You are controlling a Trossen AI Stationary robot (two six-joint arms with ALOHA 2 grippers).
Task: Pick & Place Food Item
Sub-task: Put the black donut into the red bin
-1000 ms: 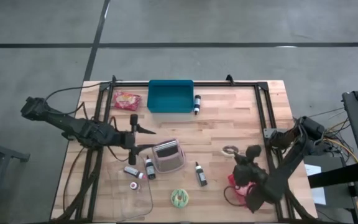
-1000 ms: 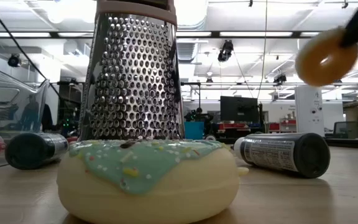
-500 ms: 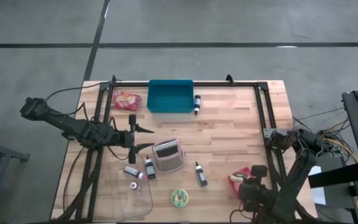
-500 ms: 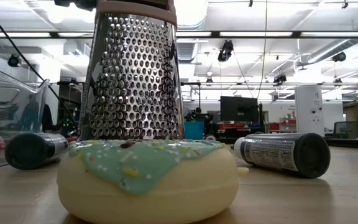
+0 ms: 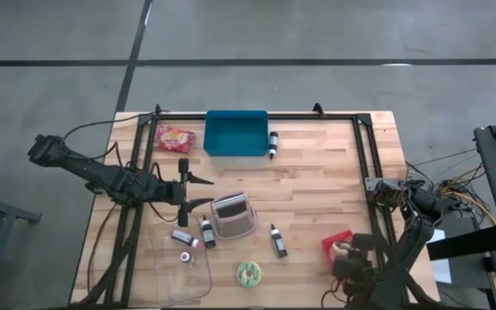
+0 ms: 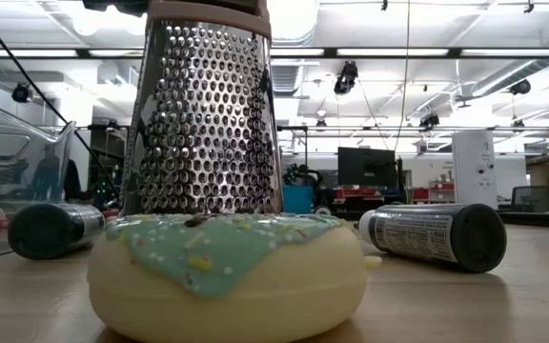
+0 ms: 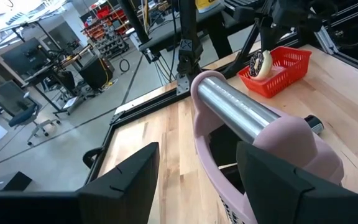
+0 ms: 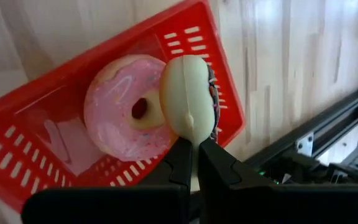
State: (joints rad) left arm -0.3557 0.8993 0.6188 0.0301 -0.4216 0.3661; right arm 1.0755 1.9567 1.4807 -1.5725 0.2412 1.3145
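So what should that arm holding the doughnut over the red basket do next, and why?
Probably let go. The right gripper is shut on the edge of a doughnut directly above the red basket, where a pink-iced doughnut already lies, so opening the fingers should drop it inside.

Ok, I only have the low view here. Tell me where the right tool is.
Observer: The right tool is over the red basket, by the table's right edge.
Operator: Tell me what it's holding.
Observer: It's shut on a donut, held edge-on.
Operator: Report what's in the basket.
Observer: A pink-frosted donut lies flat inside.
Operator: Now give me the left tool.
Observer: The left tool is open and empty, facing the grater.
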